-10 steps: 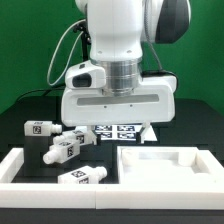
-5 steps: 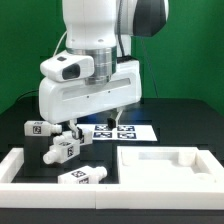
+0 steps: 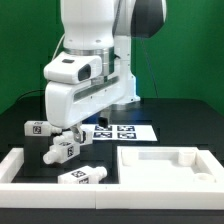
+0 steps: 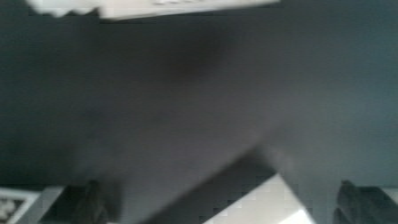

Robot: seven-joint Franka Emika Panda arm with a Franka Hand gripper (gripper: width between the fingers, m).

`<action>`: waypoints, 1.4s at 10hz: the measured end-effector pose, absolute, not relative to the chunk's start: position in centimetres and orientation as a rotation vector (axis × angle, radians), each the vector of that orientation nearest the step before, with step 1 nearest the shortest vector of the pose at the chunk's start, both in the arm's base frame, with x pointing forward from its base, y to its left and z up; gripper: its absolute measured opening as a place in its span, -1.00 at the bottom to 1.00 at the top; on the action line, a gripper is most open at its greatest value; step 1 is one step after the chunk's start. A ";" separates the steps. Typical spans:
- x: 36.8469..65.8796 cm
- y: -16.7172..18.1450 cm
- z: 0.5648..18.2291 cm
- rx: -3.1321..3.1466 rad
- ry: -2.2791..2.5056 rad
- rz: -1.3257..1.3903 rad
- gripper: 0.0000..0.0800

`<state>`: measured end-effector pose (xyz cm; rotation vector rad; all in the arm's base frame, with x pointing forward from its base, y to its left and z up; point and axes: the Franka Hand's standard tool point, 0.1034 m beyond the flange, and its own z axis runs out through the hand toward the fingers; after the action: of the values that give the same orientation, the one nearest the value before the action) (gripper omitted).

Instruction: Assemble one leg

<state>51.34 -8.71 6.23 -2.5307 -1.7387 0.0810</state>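
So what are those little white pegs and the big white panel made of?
The pegs look like hard white plastic: smooth, evenly coloured and faintly shiny. Their black-and-white tags seem to be printed stickers. The panel looks like the same white plastic with a duller finish, though painted wood can't be ruled out.

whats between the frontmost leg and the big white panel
Nothing: in the exterior view, only a bare strip of black table separates the frontmost leg from the white panel.
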 end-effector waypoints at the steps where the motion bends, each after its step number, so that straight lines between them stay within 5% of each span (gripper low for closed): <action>1: 51.2 -9.7 6.3 -2.356 -1.966 0.065 0.62; 7: 50.8 -11.6 6.1 -1.877 -2.437 0.102 0.62; 14: 49.2 -13.2 2.5 -1.238 -2.746 0.178 0.62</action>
<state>49.18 -13.25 2.49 -1.2382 -2.7461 0.1775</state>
